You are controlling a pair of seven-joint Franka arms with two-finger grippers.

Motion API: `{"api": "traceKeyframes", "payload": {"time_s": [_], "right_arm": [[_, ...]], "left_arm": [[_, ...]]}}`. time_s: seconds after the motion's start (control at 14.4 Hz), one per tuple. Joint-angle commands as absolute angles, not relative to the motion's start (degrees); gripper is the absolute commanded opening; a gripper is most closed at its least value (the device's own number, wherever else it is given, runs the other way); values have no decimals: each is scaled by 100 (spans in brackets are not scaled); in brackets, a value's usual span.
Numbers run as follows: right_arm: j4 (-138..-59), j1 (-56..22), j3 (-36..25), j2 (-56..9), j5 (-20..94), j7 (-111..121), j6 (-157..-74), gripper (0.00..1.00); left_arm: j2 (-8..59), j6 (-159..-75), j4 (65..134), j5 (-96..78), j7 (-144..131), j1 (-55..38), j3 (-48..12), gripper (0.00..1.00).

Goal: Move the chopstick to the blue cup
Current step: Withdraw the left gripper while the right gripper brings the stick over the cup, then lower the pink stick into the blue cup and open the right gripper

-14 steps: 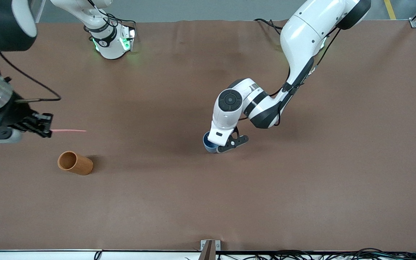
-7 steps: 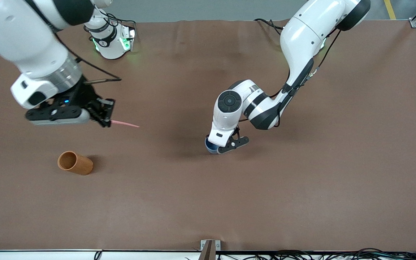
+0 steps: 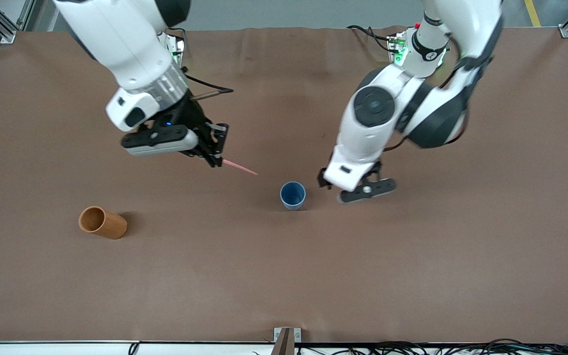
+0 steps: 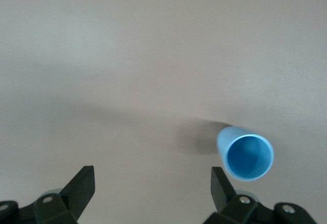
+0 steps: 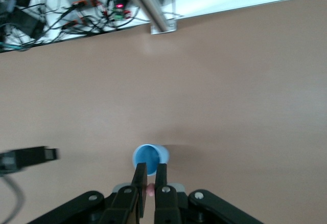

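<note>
Orange-brown cup [image 3: 102,223] stood upright toward right arm's end. Right gripper [image 3: 216,159] pinched chopstick [image 3: 239,167], tip slanted toward blue cup [image 3: 293,195], likely for insertion. Blue cup stood upright mid-table. Left gripper [image 3: 355,190], fingers spread, hung just beside cup, apart.

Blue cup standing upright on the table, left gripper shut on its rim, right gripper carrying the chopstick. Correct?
Not quite. The left gripper is open and clear of the blue cup, as the front and left wrist views show. The cup does stand upright, and the right gripper holds the chopstick.
</note>
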State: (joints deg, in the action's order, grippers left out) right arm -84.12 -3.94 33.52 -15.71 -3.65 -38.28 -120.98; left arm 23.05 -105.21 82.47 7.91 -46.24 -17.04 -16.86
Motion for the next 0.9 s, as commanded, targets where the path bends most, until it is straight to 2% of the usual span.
{"api": "traceKeyframes", "payload": {"time_s": [0.0, 0.21, 0.35, 0.56, 0.83], "right_arm": [[-8525, -623, 3428, -1862, -561, -3990, -12680, 4], [-8552, -1001, 3428, -2170, -1360, -3999, -12876, 4], [-8587, -1273, 3428, -2372, -1869, -4174, -12893, 4], [-8587, -1607, 3419, -2724, -2670, -4419, -12981, 6], [-8596, -1863, 3410, -3102, -3864, -5360, -13272, 7]], "left_arm": [[1611, -10136, 8464, 239, -3398, -1696, -908, 100], [1109, -9661, 8464, -148, -1930, -1391, -309, 100], [854, -9362, 8464, -211, -1138, -1047, -264, 100], [432, -8843, 8446, -167, -257, -1011, 122, 100], [334, -8789, 8446, -141, -53, -940, 229, 100]]}}
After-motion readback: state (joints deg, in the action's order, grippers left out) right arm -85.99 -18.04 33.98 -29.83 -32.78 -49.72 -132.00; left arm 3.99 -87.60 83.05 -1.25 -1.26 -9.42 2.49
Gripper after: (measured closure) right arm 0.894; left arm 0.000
